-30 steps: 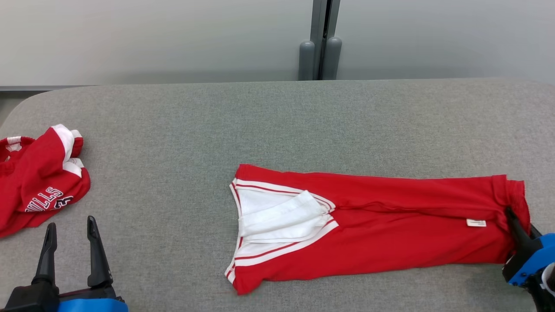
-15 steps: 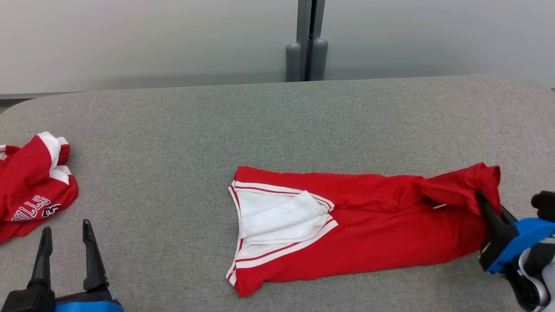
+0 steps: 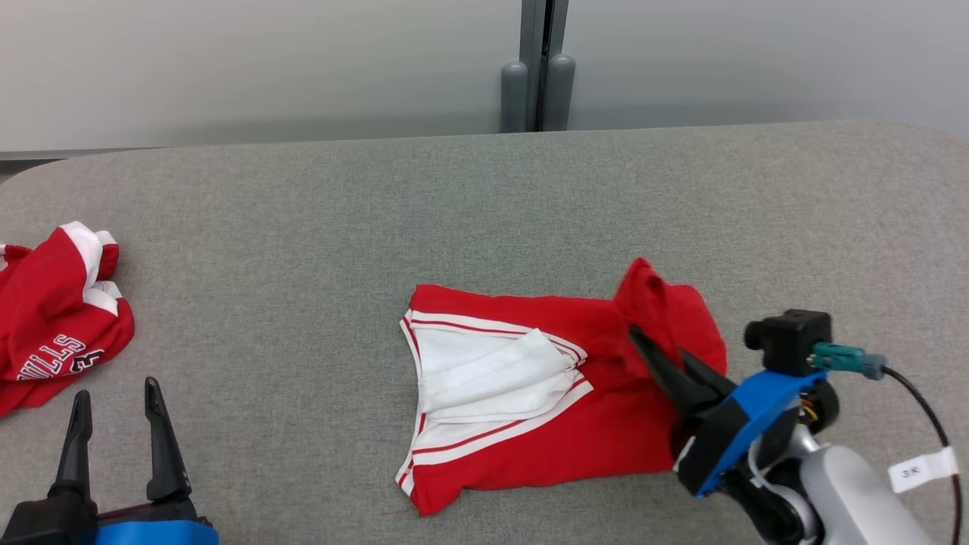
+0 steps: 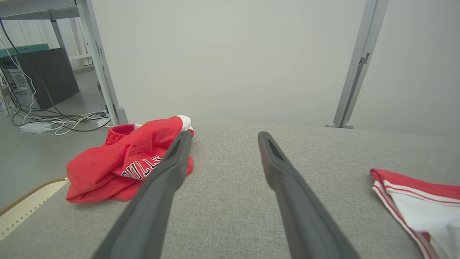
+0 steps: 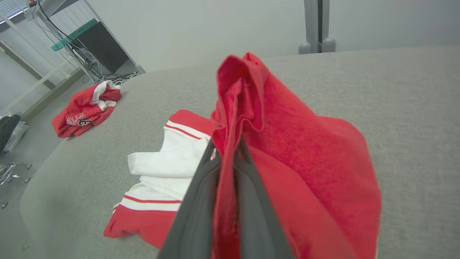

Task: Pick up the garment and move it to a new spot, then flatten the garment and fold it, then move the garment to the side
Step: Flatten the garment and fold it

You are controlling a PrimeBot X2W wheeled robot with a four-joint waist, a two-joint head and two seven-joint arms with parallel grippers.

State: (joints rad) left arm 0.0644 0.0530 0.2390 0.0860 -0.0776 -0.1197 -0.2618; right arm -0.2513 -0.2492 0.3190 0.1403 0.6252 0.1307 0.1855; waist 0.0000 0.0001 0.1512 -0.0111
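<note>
Two red pieces of clothing lie on the grey fabric-covered table [image 3: 303, 227]. The garment [image 3: 530, 431] sits a little right of the middle, toward the near edge. Its left end is spread flat, with white stripes along the hem and a folded white panel [image 3: 484, 375] lying on top. The right end of the garment is raised off the surface and bunched in a peak, held over the flat red body just right of the white panel. The right gripper [image 3: 657, 342] comes in from the near right with its jaws pinched almost together on that raised end. In the right wrist view, red cloth runs up between the two dark fingers [image 5: 196, 201] and flops over to the right. The left gripper [image 3: 115, 387] hovers at the near left corner with its jaws spread wide and nothing between them, fingers pointing to the far side. Just beyond it, at the far left edge of the table, lies a crumpled red piece [image 3: 53, 325] with white trim and dark lettering, well apart from the garment. A grey post [image 3: 536, 76] stands against the pale wall behind the table.
</note>
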